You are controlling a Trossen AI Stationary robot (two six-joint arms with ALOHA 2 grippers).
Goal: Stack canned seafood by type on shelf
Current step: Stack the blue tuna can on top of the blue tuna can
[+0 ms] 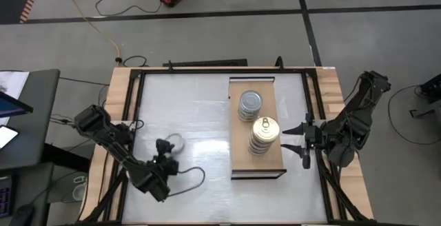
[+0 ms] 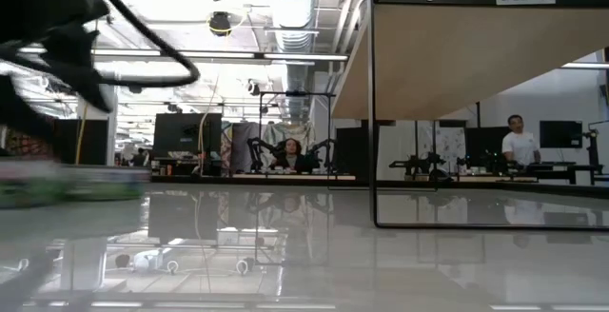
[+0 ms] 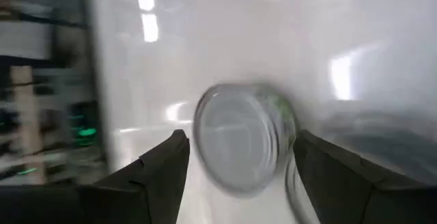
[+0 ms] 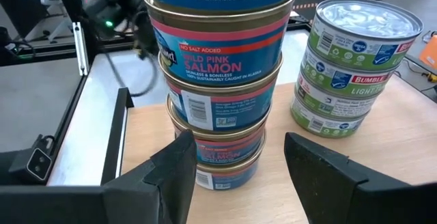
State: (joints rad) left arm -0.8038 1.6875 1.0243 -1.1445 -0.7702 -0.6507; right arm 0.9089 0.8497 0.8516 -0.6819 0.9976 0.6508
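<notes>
The shelf [image 1: 238,126] lies on the tabletop [image 1: 193,102] and carries two sorted stacks: a stack of silver-lidded tins [image 1: 250,105] with green labels, and beside it a taller stack of gold-lidded salmon tins [image 1: 264,135] with blue and pink labels. A loose tin [image 1: 176,143] with a plain silver lid and a green band lies on the tabletop, well apart from the shelf on its left-arm side. The left gripper [image 1: 165,150] is at this loose tin; in its wrist view the fingers [image 3: 160,166] stand apart with the tin [image 3: 242,138] between and just ahead of them, not clamped. The right gripper [image 1: 298,138] waits just off the shelf's opposite edge, beside the salmon stack, fingers spread and holding nothing. Judgement: the step in hand is the pickup of the loose tin, apparently not the last one off the shelf. The lid and band match the green-labelled stack, so that is the proper destination. To do it well, the fingers should close squarely across the tin's side wall, low enough not to slip on the rim, and centred before lifting. On delivery, the tin should be brought in level over the silver stack, clear of the taller salmon stack next to it, and released only when seated.
</notes>
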